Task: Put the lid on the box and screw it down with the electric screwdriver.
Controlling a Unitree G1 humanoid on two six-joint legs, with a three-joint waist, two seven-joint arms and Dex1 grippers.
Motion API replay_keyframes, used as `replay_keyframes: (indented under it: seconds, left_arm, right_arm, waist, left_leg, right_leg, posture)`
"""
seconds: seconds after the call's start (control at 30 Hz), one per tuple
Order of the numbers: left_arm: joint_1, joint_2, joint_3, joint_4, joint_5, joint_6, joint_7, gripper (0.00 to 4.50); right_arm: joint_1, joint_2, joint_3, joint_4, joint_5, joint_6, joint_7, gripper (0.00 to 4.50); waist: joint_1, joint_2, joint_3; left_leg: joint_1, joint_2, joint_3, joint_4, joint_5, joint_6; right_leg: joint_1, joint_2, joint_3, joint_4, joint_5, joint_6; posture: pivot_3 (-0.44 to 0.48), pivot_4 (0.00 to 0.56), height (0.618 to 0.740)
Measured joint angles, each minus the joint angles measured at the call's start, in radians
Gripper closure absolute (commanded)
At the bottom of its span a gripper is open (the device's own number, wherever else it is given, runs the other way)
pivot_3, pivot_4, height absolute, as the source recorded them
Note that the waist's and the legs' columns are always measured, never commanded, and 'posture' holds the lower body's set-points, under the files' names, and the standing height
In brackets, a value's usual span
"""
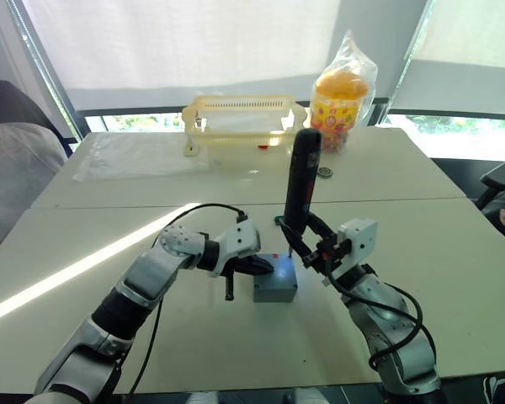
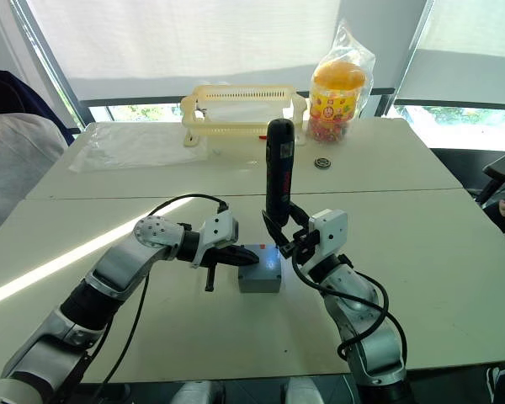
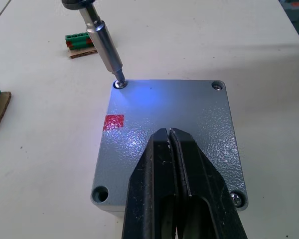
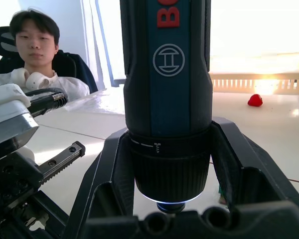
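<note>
The right gripper (image 2: 284, 238) reaches in from the side, clamped around one electric screwdriver (image 2: 279, 172) held upright, its bit in a corner screw of the lid (image 3: 167, 132). The lid sits on one box (image 2: 261, 271) directly beneath the tool. Beside it, the left gripper (image 3: 170, 149), fingers closed together, presses the lid.

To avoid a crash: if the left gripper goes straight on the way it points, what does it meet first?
The left gripper, shut, already rests over the lid; beyond it, probably the screwdriver bit, though depth is unclear.
</note>
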State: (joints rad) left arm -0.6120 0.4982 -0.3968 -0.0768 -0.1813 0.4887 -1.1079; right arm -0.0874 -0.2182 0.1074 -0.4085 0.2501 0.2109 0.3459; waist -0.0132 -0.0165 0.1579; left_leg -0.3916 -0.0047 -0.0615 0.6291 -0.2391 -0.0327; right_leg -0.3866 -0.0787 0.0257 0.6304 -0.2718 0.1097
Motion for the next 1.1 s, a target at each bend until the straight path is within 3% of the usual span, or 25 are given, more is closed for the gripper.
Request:
replay_keyframes:
  seconds: [0.47,0.73,1.1]
  left_arm:
    - [0.000,-0.001,-0.001,-0.003,0.000,0.000,0.004,4.50]
    - [0.001,0.000,-0.001,-0.004,-0.001,-0.003,0.002,4.50]
    - [-0.010,-0.001,0.000,-0.003,-0.001,-0.019,-0.003,4.50]
  right_arm:
    - [-0.035,0.037,-0.008,0.075,-0.009,-0.069,-0.009,2.74]
    - [0.030,0.030,-0.034,-0.027,0.002,-0.039,-0.015,2.74]
    - [-0.016,0.016,-0.069,-0.149,0.020,0.128,-0.084,2.74]
  waist:
    - [0.000,0.001,0.001]
    - [0.002,0.002,0.002]
    - [0.001,0.005,0.007]
  left_leg:
    - [0.000,0.001,0.000,0.000,0.000,0.000]
    - [-0.001,0.001,0.000,0.000,0.000,0.000]
    - [-0.011,-0.002,0.000,0.000,0.000,0.000]
  right_leg:
    - [0.000,-0.001,0.000,0.000,0.000,0.000]
    - [-0.001,-0.002,0.000,-0.001,0.000,0.000]
    - [-0.011,-0.001,-0.001,0.000,0.000,0.000]
  posture:
    - [0.000,0.150,0.740]
    - [0.000,0.150,0.740]
    - [0.000,0.150,0.740]
